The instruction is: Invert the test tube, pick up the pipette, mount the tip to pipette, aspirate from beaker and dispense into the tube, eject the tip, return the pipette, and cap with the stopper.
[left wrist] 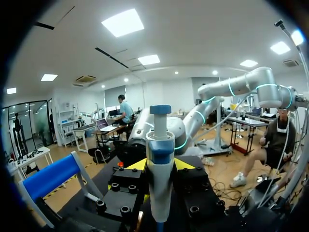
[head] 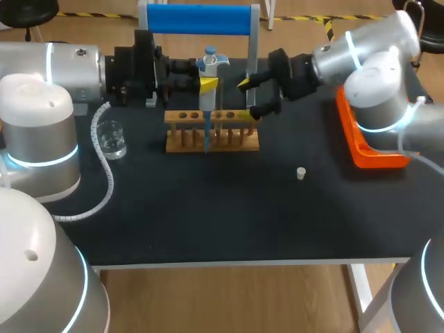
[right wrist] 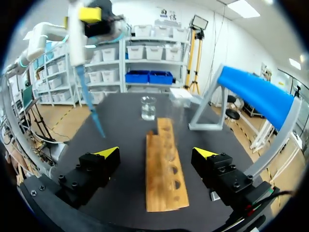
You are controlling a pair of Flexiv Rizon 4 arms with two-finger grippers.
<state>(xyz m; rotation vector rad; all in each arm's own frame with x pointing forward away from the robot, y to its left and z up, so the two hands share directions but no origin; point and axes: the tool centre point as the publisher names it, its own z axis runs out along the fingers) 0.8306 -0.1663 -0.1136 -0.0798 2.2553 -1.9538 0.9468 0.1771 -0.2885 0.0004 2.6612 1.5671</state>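
Observation:
My left gripper is shut on the white and blue pipette, holding it upright above the wooden tube rack. The pipette's blue tip hangs down to the rack's front. In the left wrist view the pipette stands between the left gripper's yellow tips. My right gripper is open at the rack's right end. Its wrist view looks along the rack, which lies between the right gripper's spread fingers. A clear test tube shows faintly at the rack. The beaker stands left of the rack. A small white stopper lies on the table.
An orange tray sits at the right edge under my right arm. A blue-topped stand rises behind the rack. A white coiled cable trails from my left arm past the beaker. The black table spreads in front.

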